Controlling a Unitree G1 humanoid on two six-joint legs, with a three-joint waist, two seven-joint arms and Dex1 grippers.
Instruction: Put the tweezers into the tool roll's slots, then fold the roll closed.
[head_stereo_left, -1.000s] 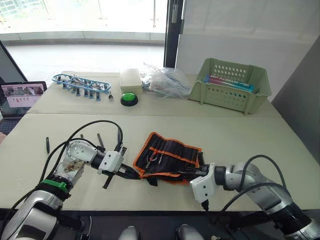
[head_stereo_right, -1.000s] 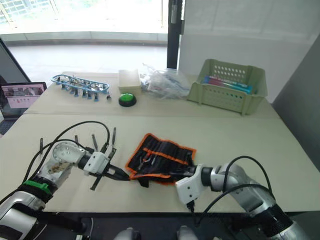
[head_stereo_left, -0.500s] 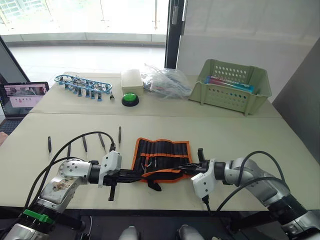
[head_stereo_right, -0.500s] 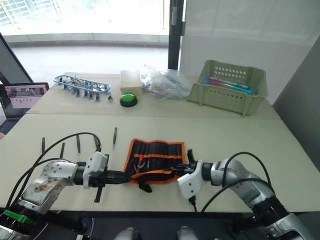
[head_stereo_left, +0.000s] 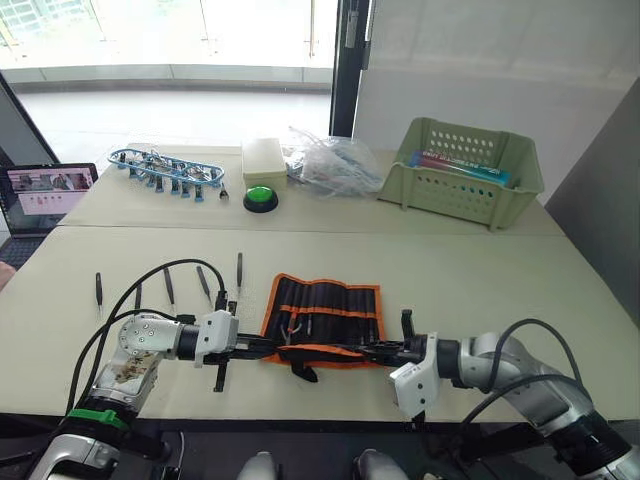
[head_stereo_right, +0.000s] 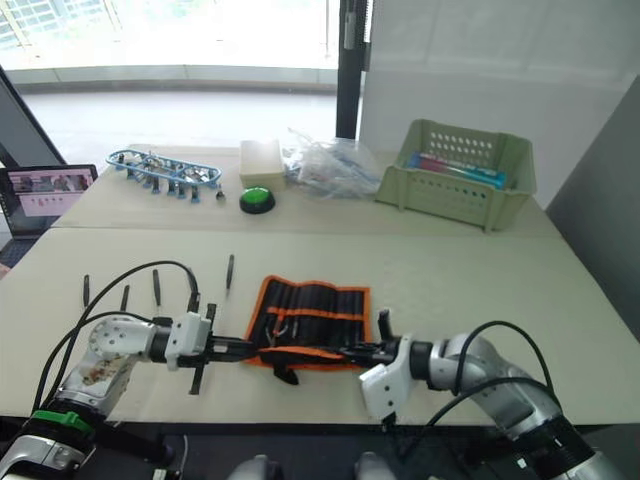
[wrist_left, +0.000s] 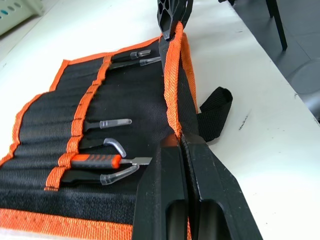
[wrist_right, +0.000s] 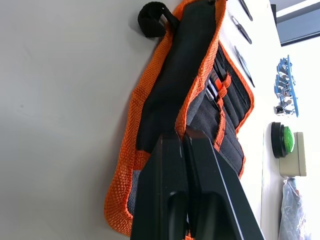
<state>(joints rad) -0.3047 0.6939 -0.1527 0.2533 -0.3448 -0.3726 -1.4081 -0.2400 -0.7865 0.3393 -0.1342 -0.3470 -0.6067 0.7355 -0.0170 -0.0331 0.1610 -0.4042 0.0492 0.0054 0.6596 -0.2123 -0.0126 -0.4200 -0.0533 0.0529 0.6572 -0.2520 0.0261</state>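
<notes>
1. Roll (head_stereo_left: 325, 312): lies open on the near table, slots facing up, near the front edge. The near flap edge is lifted and doubled toward 12 o'clock. A black strap (head_stereo_left: 303, 368) trails off that edge at 6 o'clock.
2. Left claw (head_stereo_left: 262, 346): fingers pressed together on the orange trim at the roll's near-left corner, as the left wrist view shows.
3. Right claw (head_stereo_left: 378, 351): fingers likewise pinched on the trim at the near-right corner.
4. Tweezers (head_stereo_left: 168, 286): five lie loose on the table at 9 o'clock of the roll, spread in a row, apart from it. The slots hold other small tools (wrist_left: 107, 161), some with clear caps.
5. Risk, sequence: folding now would close the roll with the tweezers outside it. Cause: both claws are occupied by the flap, so neither is free to pick.
6. Risk, grip loss: each claw holds thin trim only. An uneven pull from one side could slip the fabric out or skew the roll.
7. Risk, dragging: the roll is light; a lift at one edge may slide it toward the table's front edge at 6 o'clock.
8. Risk, contents: tipping the flap steeply could shake the slotted tools loose.
</notes>
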